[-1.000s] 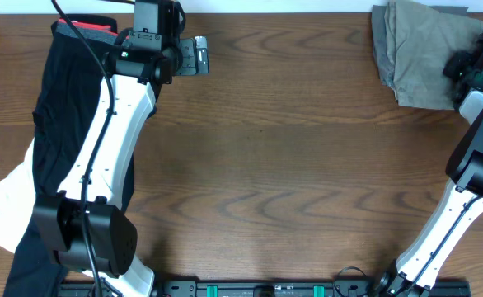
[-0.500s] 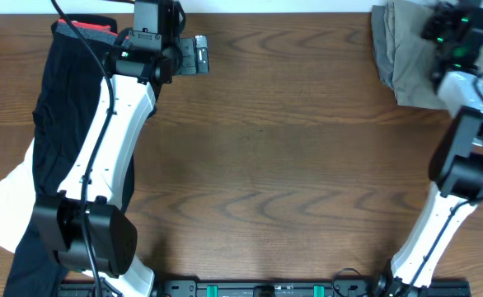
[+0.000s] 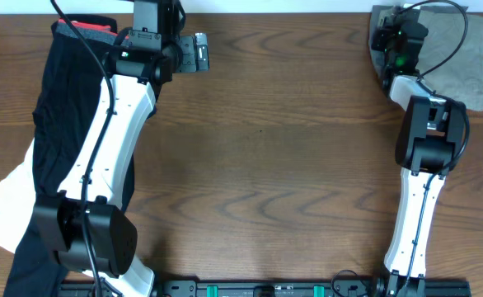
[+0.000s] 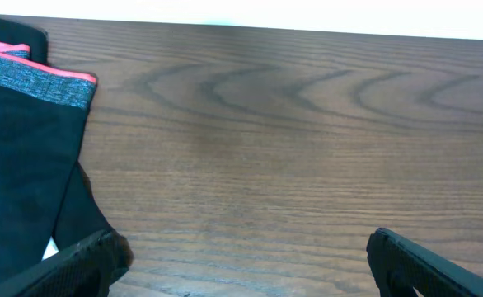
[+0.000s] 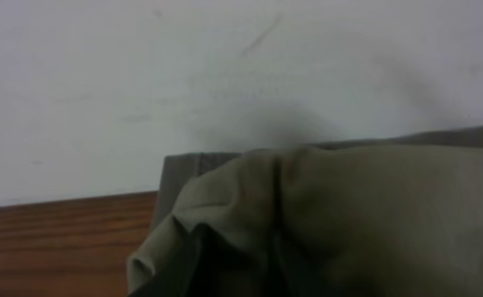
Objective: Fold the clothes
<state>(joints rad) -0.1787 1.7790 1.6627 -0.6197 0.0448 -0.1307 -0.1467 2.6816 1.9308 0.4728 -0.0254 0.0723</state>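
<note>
The khaki trousers (image 3: 464,66) lie folded right at the right gripper (image 3: 388,37), cloth against its fingers — whether they pinch a fold or merely rest there, I cannot tell. The left gripper (image 3: 199,54) hangs released, nothing between its fingers, dark clothes (image 4: 19,165) just beside its left finger. Best to pinch one edge layer firmly — not the whole stack — then draw it flat.

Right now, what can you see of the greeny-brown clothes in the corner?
The clothes are soft, wrinkled, khaki-green cloth, with a greyer layer showing at the left edge. They lie in a folded stack on the table's far right corner. The right claw sits over their left edge. I can't tell whether it is pinching them.
</note>
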